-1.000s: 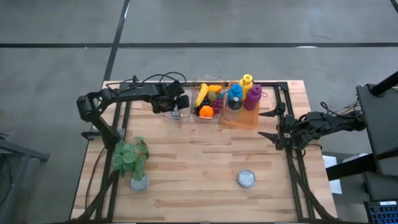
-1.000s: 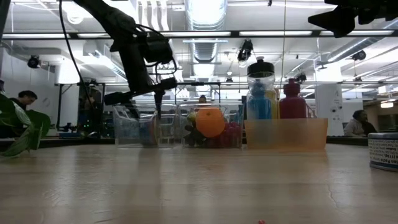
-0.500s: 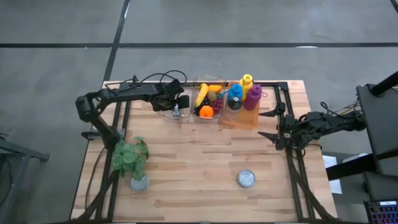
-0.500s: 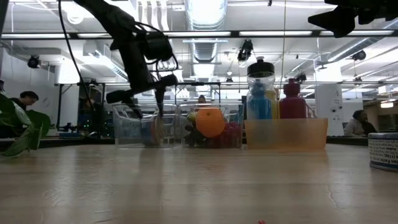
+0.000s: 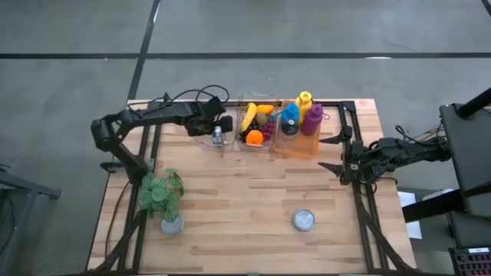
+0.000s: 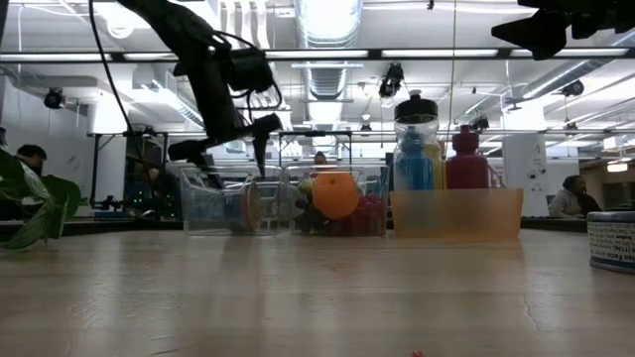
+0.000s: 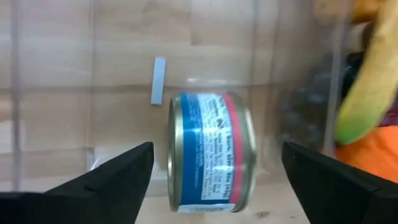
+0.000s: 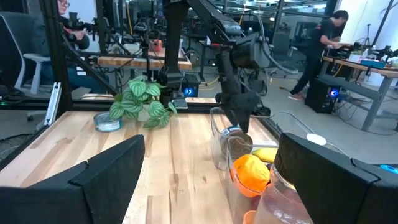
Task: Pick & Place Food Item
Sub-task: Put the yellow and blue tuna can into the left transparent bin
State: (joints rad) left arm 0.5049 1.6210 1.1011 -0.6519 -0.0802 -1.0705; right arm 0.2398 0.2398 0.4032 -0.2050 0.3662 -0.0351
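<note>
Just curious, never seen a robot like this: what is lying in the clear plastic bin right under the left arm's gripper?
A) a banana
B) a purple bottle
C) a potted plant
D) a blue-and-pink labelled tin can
D: the left gripper hangs open above the blue-and-pink labelled tin can on its side inside the clear plastic bin.

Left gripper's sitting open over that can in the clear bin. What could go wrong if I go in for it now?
Two risks. The can lies on its side in the clear bin, so the open left gripper could set it rolling as it closes. The bin's walls stand close around the can and a finger might catch one, shoving the bin toward the neighbouring fruit bin. The right gripper waits at the table's right edge.
</note>
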